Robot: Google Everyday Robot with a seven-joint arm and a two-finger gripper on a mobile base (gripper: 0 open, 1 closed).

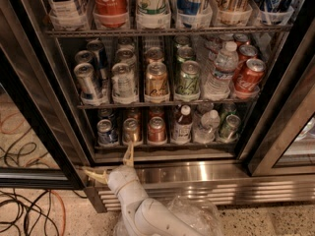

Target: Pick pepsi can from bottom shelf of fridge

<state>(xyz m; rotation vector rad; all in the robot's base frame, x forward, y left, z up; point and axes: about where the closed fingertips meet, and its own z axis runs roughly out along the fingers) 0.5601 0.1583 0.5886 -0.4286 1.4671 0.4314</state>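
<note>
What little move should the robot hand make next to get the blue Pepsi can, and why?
Probably rise and shift slightly left: the gripper is open, low by the fridge base, its upper finger pointing at the bronze-gold can, while the pepsi can stands one lane left.

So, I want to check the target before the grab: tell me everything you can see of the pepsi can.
The pepsi can is short and blue with a silver top and pale marks on its side. It stands upright at the front of the leftmost lane of the bottom shelf, with a bronze-gold can close on its right. The gripper, open, is below it before the steel base of the fridge, not touching it.
</note>
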